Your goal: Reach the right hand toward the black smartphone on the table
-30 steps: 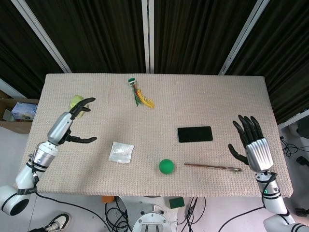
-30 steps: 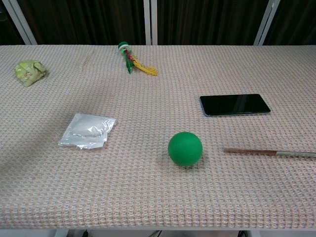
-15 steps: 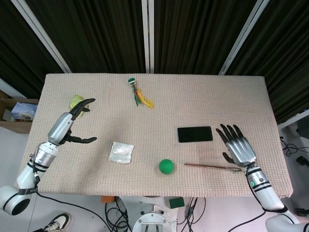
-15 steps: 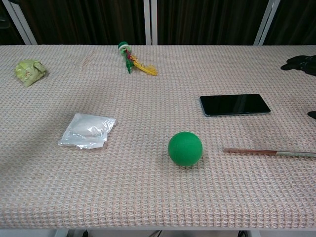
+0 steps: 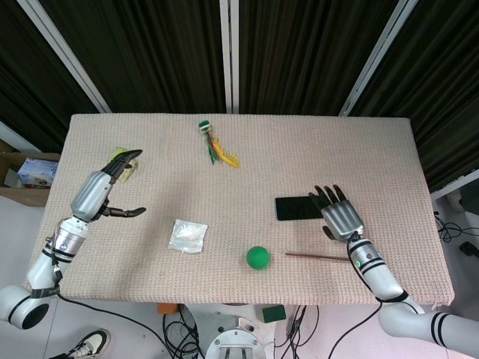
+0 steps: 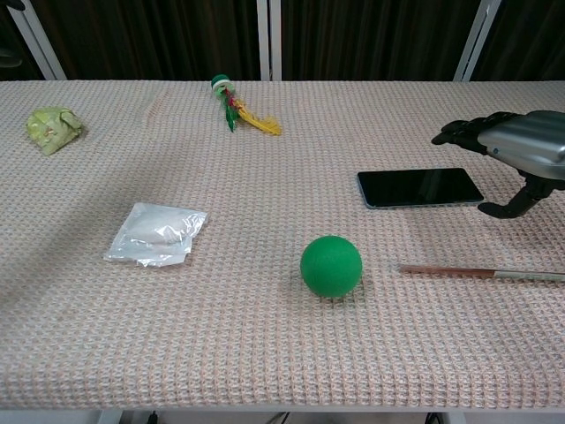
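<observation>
Reach underway: right robot hand (image 5: 340, 215), open-fingered, hovering at black smartphone (image 5: 298, 208)'s right end; needing small leftward descent.

The head view looks steeply down from above the near edge, far enough off to take in the whole table (image 5: 247, 161), both arms and the dark curtain behind. The chest view sits low and close at that edge, looking across the cloth toward the curtain. Both show the phone (image 5: 296, 207) (image 6: 419, 187) just beyond the fingers (image 5: 326, 195) (image 6: 459, 131) of the right hand (image 5: 340, 218) (image 6: 521, 150).
</observation>
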`<state>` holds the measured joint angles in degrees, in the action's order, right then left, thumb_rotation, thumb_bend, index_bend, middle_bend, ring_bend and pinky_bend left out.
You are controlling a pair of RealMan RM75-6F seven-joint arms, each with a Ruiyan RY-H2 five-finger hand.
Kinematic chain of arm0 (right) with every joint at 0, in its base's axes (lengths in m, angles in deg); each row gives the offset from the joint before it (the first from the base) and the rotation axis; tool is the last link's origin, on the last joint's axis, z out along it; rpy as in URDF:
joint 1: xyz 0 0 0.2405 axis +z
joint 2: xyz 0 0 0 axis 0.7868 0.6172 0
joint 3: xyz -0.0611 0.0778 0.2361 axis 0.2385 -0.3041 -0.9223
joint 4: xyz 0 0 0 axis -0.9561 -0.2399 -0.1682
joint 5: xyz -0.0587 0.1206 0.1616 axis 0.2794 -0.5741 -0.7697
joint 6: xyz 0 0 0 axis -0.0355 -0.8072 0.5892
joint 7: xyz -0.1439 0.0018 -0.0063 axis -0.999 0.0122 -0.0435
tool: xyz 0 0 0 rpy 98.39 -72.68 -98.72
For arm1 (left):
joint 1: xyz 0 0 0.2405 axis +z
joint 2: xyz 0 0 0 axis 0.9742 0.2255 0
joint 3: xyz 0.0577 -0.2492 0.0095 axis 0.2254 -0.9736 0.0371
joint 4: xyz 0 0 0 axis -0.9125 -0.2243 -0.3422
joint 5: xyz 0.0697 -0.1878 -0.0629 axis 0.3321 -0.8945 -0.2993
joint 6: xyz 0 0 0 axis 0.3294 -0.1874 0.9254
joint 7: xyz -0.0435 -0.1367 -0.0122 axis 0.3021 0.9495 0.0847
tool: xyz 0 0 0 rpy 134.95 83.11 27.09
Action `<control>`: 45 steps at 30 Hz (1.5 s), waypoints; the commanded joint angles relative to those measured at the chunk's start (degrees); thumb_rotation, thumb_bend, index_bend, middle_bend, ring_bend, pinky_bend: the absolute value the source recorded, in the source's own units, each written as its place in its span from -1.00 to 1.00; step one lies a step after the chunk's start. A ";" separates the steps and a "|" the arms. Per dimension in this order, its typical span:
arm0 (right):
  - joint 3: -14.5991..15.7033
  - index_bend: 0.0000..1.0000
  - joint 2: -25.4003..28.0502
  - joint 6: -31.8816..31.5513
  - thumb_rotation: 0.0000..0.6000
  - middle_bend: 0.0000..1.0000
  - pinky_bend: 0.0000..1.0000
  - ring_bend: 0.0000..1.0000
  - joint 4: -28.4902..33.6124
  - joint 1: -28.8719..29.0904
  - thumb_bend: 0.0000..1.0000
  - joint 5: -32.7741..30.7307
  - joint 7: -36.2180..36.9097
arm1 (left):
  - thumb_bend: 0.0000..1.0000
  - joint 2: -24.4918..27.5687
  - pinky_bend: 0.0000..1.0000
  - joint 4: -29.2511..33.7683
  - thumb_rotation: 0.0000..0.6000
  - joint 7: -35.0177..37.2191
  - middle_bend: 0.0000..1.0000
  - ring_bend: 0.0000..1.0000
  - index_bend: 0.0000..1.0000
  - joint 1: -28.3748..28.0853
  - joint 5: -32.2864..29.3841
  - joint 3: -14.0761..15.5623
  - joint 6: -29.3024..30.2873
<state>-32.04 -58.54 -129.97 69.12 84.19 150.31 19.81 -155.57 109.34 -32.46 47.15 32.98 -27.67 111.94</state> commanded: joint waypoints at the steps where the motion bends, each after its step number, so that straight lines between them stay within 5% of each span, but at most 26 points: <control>1: 0.03 -1.00 -1.18 0.76 0.98 -0.98 -1.00 -1.00 -1.53 0.90 -0.30 -0.69 0.08 | -0.97 -0.59 -0.52 -0.84 1.00 -0.97 -0.82 -0.84 -0.85 0.05 -0.72 -0.11 -0.31; 45: 1.62 -1.00 -8.80 1.60 1.00 -0.52 -1.00 -1.00 -11.10 4.53 -0.25 -1.15 4.38 | -0.97 -2.96 -0.52 -5.32 1.00 2.33 -0.82 -0.84 -0.83 -0.21 -0.62 0.80 -2.28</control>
<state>-30.40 -67.32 -128.39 58.03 88.70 149.17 24.17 -158.53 104.03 -30.13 46.95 32.35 -26.87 109.67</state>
